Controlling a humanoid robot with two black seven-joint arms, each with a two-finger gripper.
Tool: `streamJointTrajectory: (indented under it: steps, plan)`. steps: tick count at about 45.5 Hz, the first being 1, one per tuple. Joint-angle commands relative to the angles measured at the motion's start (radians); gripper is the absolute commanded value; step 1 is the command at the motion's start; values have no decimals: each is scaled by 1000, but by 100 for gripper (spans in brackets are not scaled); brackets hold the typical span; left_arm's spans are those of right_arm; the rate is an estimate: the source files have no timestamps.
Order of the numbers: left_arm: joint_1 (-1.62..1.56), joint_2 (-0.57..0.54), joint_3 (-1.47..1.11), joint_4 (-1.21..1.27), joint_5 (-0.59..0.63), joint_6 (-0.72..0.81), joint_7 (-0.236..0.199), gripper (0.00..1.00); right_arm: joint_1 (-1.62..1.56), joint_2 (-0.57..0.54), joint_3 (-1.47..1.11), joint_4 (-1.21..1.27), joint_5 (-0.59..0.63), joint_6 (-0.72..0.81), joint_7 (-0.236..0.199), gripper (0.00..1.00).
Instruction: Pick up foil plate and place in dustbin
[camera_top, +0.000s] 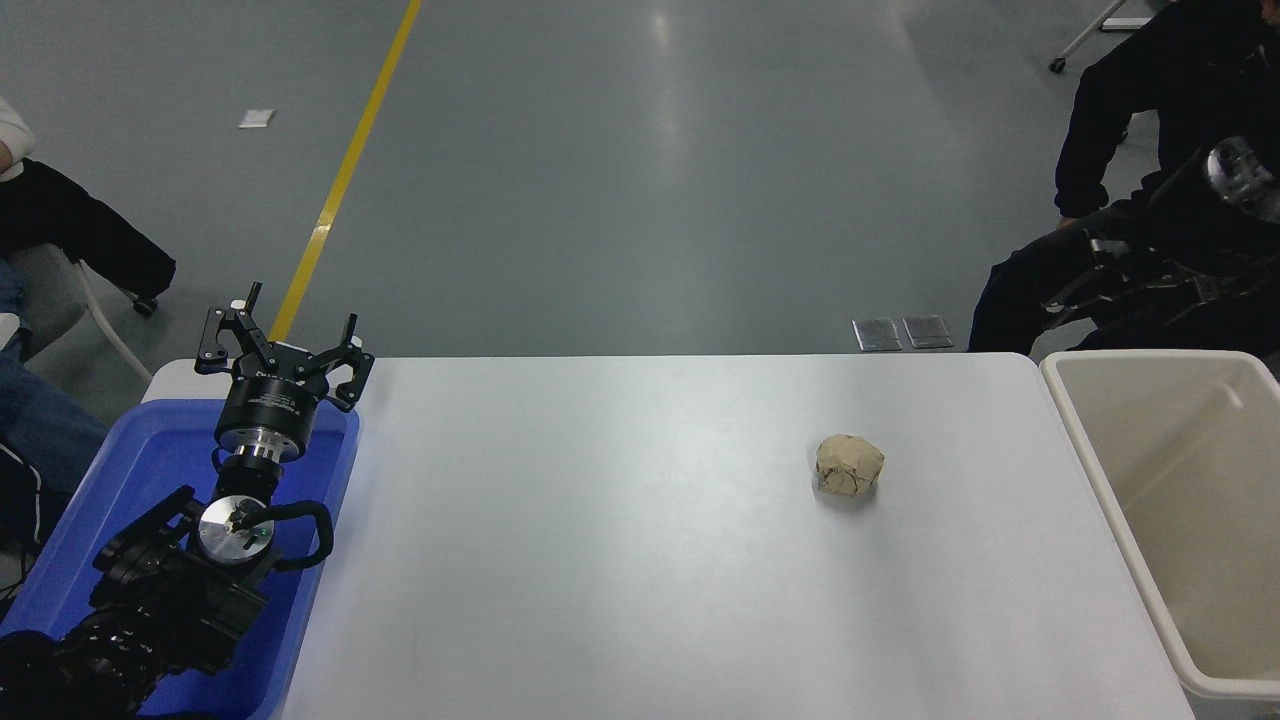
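Dustbin (1180, 520) is set against the worktop's (620, 560) right edge. Foil plate is not seen. A crumpled tan paper ball (849, 465) lies right of centre. Left pincer (284, 345) is parked, fingers spread, over the blue tub (120, 470).

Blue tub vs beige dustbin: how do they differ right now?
Colour: the blue tub is bright blue, the dustbin cream beige.
Side: the blue tub sits at the table's left end, the dustbin at its right end.
Occupancy: the parked left gripper and its arm hang over the blue tub; nothing hangs over the dustbin.
Shared: both are open rectangular plastic tubs, partly cut off by the picture's edges.
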Motion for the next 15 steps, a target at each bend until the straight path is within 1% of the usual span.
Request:
streamJointTrajectory:
  steps: [1, 15]
  plan:
    - [0, 0, 0, 0, 0, 2, -1, 99, 5, 30, 84, 1, 2, 3, 0, 100]
    - [1, 0, 1, 0, 0, 3, 0, 99, -6, 79, 90, 2, 1, 3, 0, 100]
